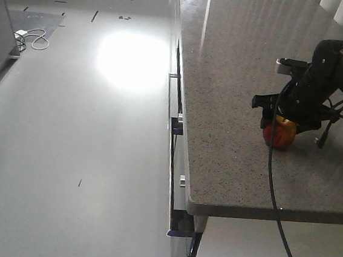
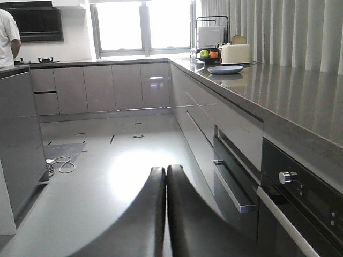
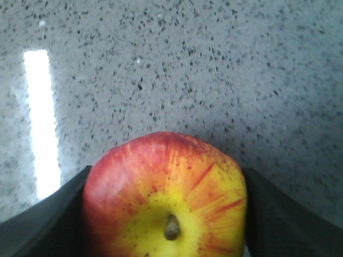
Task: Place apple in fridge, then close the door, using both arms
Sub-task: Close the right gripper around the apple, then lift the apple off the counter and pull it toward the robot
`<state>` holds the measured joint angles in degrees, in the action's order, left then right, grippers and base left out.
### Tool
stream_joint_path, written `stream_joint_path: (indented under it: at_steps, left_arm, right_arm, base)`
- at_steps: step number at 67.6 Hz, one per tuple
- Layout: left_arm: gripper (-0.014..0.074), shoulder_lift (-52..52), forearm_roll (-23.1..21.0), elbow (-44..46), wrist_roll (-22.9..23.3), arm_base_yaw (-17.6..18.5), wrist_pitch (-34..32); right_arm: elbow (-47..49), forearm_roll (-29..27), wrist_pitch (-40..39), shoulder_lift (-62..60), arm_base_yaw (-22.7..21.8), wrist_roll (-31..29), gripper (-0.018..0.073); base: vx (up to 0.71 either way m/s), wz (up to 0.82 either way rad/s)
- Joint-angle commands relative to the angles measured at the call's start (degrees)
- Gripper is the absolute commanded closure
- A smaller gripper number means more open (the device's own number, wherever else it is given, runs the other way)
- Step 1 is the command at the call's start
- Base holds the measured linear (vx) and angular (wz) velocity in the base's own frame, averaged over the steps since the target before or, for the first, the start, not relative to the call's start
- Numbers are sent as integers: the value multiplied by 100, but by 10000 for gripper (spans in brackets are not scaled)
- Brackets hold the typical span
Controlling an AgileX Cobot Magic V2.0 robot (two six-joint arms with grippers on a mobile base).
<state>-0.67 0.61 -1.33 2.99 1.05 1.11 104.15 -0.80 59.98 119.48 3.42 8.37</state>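
Observation:
The apple, red with a yellow patch round its stem, rests on the grey speckled counter near its front edge. My right gripper comes down over it from the right arm. In the right wrist view the apple fills the gap, and the black fingers press against both its sides. In the left wrist view my left gripper is held level, above counter height, with its two pads together and nothing between them. The fridge and its door are out of view.
Drawer handles jut from the counter's front. A white cable lies on the floor at far left. A fruit bowl, a blue plate and a toaster stand far along the counter. An oven is at right, a person at far left.

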Motion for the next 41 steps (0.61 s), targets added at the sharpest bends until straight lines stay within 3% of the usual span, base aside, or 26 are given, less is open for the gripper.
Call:
stream_joint_path:
  at_steps: [1, 15, 41]
  left_arm:
    - [603, -81, -61, 103, 24, 14, -434]
    - [603, -81, -61, 103, 24, 14, -434]
    - [603, -81, -61, 103, 24, 14, -434]
  right_arm:
    - [175, 3, 9, -676, 1, 29, 337]
    - [-223, 170, 218, -1534, 397, -177, 337]
    - [-3096, 307, -1277, -3894, 1866, -253, 336]
  base:
    - [0, 0]
    - [0, 0]
    - [0, 0]
